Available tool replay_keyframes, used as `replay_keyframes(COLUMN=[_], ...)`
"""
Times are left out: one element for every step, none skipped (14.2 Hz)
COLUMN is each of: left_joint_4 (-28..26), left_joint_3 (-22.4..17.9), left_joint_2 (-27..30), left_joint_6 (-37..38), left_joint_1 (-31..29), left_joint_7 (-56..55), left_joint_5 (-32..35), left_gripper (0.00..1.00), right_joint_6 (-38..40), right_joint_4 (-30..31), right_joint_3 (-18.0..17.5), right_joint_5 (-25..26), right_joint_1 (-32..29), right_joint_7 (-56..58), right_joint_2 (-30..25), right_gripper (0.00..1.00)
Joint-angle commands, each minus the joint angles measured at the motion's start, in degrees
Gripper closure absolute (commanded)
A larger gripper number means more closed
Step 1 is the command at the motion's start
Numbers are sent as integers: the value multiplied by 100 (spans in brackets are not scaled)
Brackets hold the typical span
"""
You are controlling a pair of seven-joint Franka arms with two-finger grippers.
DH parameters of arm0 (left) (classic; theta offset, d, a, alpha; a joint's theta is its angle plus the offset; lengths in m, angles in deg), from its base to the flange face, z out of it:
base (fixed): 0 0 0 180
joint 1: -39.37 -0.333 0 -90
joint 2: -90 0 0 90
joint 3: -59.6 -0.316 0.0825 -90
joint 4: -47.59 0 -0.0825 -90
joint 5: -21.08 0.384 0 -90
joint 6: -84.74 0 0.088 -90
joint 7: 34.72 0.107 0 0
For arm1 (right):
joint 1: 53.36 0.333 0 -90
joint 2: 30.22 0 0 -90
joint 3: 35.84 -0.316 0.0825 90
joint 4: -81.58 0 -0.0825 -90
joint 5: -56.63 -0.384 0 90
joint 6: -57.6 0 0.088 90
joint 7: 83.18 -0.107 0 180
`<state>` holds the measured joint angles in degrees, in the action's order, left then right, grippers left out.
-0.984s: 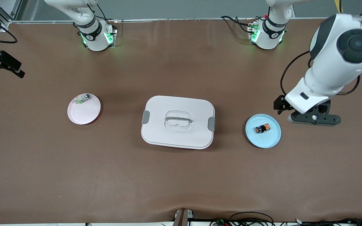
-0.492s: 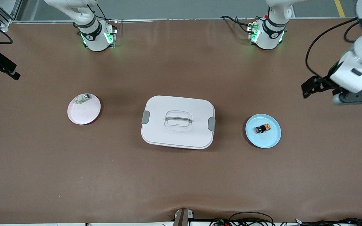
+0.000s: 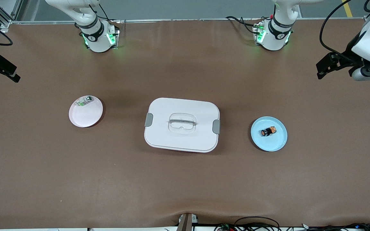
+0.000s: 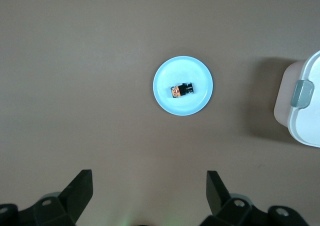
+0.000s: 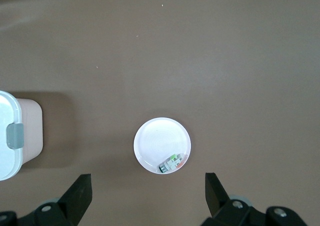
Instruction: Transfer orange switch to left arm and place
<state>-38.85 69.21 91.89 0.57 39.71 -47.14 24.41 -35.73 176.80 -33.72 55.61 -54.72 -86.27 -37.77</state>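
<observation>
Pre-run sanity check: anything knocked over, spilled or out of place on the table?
Nothing stands out. The orange switch lies on its side on the blue plate, the box sits closed between the plates, and a green-and-white component rests on the pink plate. Both hands are open, raised near the table's ends.

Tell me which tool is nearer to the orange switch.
Left. The left tool hangs open over bare table at the left arm's end, apart from the orange switch on the blue plate. The right tool is open at the right arm's end, past the box.
</observation>
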Motion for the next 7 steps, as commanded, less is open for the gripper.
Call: replay_keyframes(left_joint_4=[-425, -434, -417, -399, -382, -373, -364], left_joint_3=[-117, -126, -143, -239, -293, -319, -328], left_joint_2=[381, 399, 399, 399, 391, 382, 373], left_joint_6=[-12, -12, -3, -12, -12, -3, -12], left_joint_1=[72, 55, 46, 46, 54, 55, 63], left_joint_7=[3, 3, 3, 12, 12, 12, 12], left_joint_5=[-165, -287, -367, -420, -481, -482, -473], left_gripper=[0, 0, 0, 0, 0, 0, 0], right_joint_6=[53, 53, 53, 53, 53, 53, 53], right_joint_4=[-136, -136, -145, -145, -145, -153, -153], right_joint_3=[-71, -62, -62, -71, -71, -62, -62], right_joint_5=[59, 67, 85, 94, 85, 7, 6], right_joint_1=[-84, -84, -84, -76, -84, -136, -128], right_joint_7=[46, 55, 55, 55, 46, 46, 37], right_joint_2=[70, 70, 96, 97, 105, 123, 158], right_gripper=[0, 0, 0, 0, 0, 0, 0])
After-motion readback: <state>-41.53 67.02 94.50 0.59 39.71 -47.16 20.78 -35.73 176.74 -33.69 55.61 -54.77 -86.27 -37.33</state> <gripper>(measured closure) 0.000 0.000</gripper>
